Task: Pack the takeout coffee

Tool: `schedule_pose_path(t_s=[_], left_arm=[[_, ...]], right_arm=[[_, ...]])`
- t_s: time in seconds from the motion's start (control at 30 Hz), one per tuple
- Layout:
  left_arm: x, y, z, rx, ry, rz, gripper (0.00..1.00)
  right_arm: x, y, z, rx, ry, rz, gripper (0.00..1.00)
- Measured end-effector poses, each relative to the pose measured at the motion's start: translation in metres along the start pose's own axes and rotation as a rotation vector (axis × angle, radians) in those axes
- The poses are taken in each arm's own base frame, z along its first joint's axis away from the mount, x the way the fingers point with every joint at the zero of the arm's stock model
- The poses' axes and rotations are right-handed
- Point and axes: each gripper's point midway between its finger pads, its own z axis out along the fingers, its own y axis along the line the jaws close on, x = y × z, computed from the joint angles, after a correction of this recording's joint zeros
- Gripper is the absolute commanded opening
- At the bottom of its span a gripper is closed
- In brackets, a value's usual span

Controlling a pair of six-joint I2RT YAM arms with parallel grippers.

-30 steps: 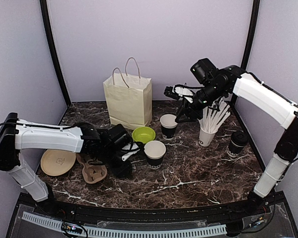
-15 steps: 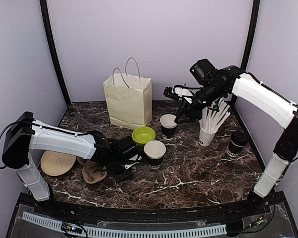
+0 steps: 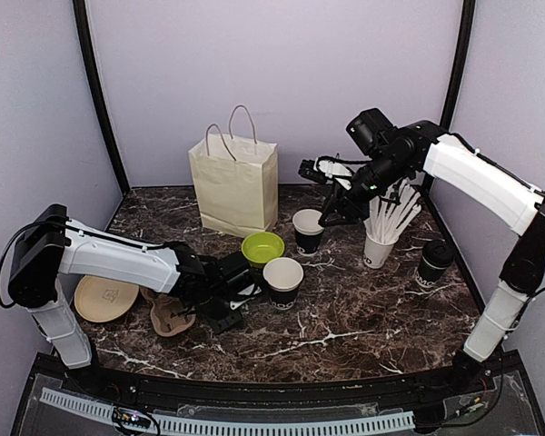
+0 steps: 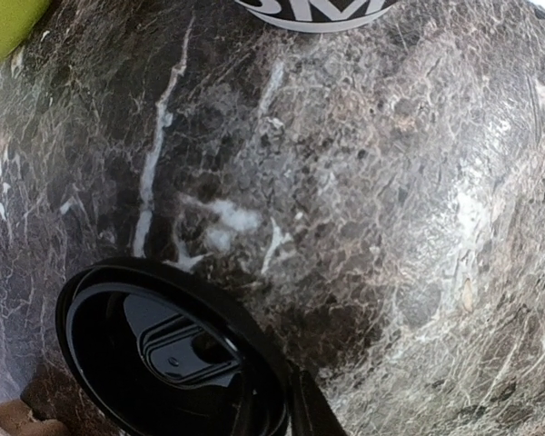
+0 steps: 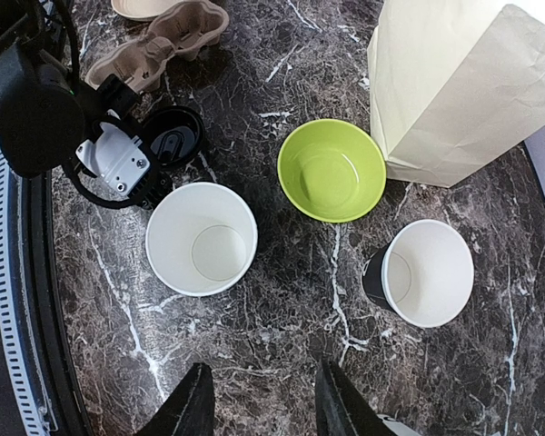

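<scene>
Left wrist view shows just a lid (image 4: 163, 363) on the worktop (image 4: 391, 227) by the left fingers (image 4: 313, 416); their grip I cannot tell. Right wrist view adds two open cups (image 5: 202, 238) under wide, empty right fingers (image 5: 341, 404).

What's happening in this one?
The left end effector is down on the table at a loose black lid beside an open coffee cup; whether it grips the lid is unclear. The right end effector hovers open and empty above the second open cup. A lidded cup stands at the right. All three cups are outside the paper bag.
</scene>
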Motion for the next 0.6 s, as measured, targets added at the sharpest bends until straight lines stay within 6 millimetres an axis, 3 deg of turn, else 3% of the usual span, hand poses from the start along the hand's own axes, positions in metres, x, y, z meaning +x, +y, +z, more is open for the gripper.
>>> schedule_pose_path(t_s=[0.27, 0.37, 0.47, 0.6], left_arm=[[0.003, 0.001, -0.001, -0.002, 0.013, 0.003, 0.09], [0.003, 0.003, -0.010, -0.003, 0.010, 0.002, 0.10], [-0.011, 0.009, -0.034, -0.011, -0.046, -0.010, 0.10], [-0.049, 0.021, -0.091, -0.019, -0.224, -0.042, 0.10]], right_arm=[[0.000, 0.000, 0.000, 0.000, 0.000, 0.000, 0.37], [0.000, 0.000, 0.000, -0.001, 0.000, 0.002, 0.36], [-0.001, 0.000, 0.000, -0.001, -0.004, 0.008, 0.36], [-0.008, -0.009, -0.007, 0.013, -0.045, 0.052, 0.37]])
